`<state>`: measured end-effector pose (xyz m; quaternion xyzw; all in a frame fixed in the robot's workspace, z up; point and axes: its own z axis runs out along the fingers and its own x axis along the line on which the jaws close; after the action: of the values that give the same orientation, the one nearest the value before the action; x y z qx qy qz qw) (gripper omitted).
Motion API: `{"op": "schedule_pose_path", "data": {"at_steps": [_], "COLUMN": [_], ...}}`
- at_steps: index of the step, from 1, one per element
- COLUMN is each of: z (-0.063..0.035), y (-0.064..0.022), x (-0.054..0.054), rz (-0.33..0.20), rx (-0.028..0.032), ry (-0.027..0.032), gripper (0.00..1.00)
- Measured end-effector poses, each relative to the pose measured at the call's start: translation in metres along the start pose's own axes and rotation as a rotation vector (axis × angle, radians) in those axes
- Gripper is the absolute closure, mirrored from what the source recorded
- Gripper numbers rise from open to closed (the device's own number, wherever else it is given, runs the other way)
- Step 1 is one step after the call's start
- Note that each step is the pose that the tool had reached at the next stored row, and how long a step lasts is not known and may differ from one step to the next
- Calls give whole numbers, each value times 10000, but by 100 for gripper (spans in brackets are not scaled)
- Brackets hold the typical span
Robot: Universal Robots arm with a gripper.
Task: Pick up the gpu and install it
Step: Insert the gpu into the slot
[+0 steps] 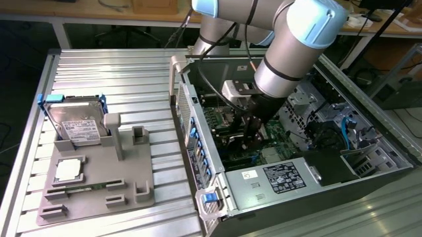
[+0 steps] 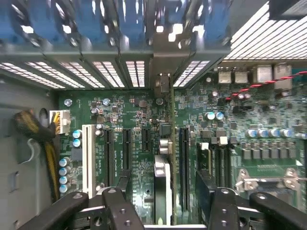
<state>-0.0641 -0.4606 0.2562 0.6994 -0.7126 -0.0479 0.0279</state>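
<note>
The gpu (image 2: 165,158) stands on edge in a slot of the green motherboard (image 2: 120,115), seen from above as a thin green card with a black cooler block; its metal bracket end meets the case's rear slots. My gripper (image 2: 164,181) hangs straight over it, open, one black finger (image 2: 117,201) on each side with a gap between each pad and the card. In the exterior view the gripper (image 1: 252,134) reaches down inside the open computer case (image 1: 283,177), and the arm hides the card there.
Left of the case, a grey fixture plate (image 1: 125,182) carries a silver hard drive (image 1: 76,123) with blue tabs, a processor (image 1: 68,170) and a narrow memory stick (image 1: 72,190). Black and yellow cables (image 2: 38,134) lie beside the motherboard. Blue cables (image 1: 346,133) run inside the case.
</note>
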Motion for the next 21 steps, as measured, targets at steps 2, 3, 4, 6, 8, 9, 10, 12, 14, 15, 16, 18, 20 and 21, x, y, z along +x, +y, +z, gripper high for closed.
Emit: {"op": "schedule_pose_path", "data": {"at_steps": [2,3,4,6,8,9,10,12,14,15,16,18,20,21], "z": [-91,-135,-179,-242,-261,-260,-260,-261,-261,-261,-261,-261,-261,-261], "y": [10,14,19,26,28,27,27,29,28,28,28,28,28,28], "x": [-3,-4,-5,-7,-8,-12,-13,-13,-14,-14,-14,-14,-14,-14], "rz": [0,0,-1,-1,-2,-3,-3,-1,-1,-1,-1,-1,-1,-1], "rx": [1,0,0,0,0,2,1,0,0,0,0,0,0,0], "ry": [-1,-1,-1,0,0,-4,-2,1,1,1,1,1,0,1], "gripper": [36,36,36,36,36,37,37,50,56,62,68,74,86,86]}}
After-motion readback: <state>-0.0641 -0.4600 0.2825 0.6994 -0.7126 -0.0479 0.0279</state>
